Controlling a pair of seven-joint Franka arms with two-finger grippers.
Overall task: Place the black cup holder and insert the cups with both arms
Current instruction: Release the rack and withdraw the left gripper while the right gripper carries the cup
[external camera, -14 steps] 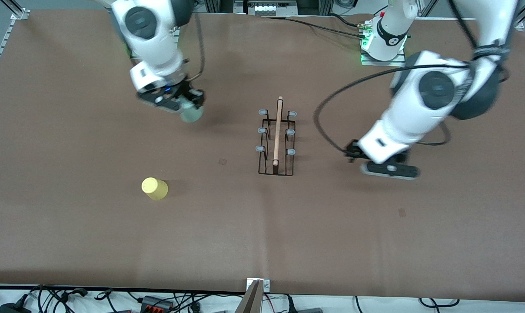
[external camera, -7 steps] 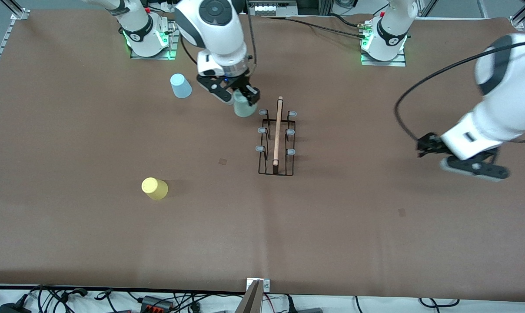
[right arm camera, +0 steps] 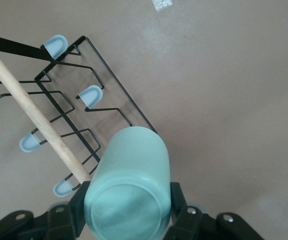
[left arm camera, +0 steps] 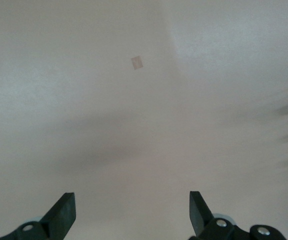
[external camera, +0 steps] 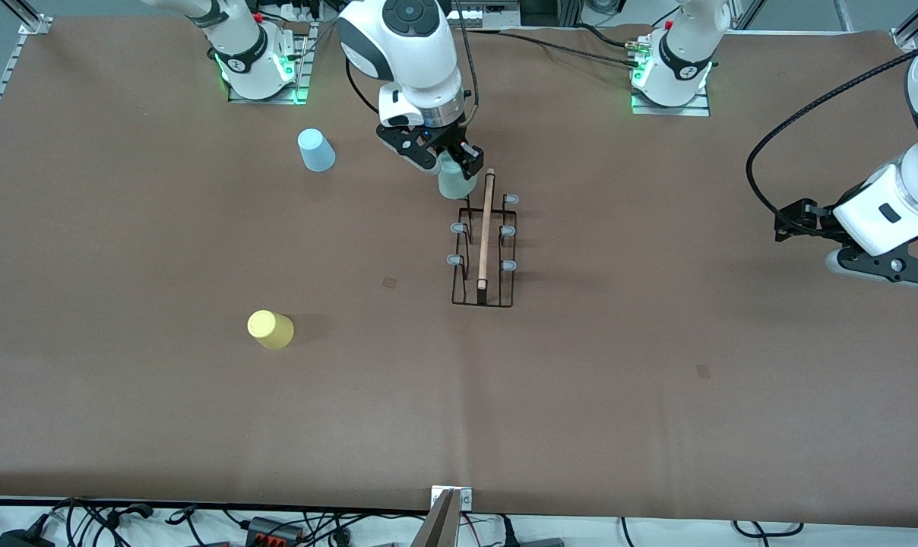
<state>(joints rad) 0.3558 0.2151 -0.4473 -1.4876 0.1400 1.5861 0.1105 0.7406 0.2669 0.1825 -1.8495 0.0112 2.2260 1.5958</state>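
The black cup holder (external camera: 483, 243) stands mid-table, with its wooden rod (external camera: 486, 228) along the top and its pale-tipped prongs bare; it also shows in the right wrist view (right arm camera: 59, 107). My right gripper (external camera: 444, 163) is shut on the pale green cup (external camera: 453, 182) and holds it tilted over the holder's end nearest the arm bases, close to the rod; the fingers (right arm camera: 176, 197) clamp the cup's (right arm camera: 129, 190) sides. The light blue cup (external camera: 316, 150) and the yellow cup (external camera: 270, 330) stand upside down toward the right arm's end. My left gripper (external camera: 888, 267) is open and empty (left arm camera: 132, 210) over bare table at the left arm's end.
Brown mat covers the table (external camera: 580, 395). Small tape marks lie on it (external camera: 390, 282) (external camera: 703, 371). The arm bases (external camera: 257, 64) (external camera: 672, 72) stand along the far edge. Cables run along the front edge (external camera: 276, 524).
My right gripper carried the green cup from the right arm's end to over the holder's end. My left arm drew away from beside the holder toward the left arm's end of the table.
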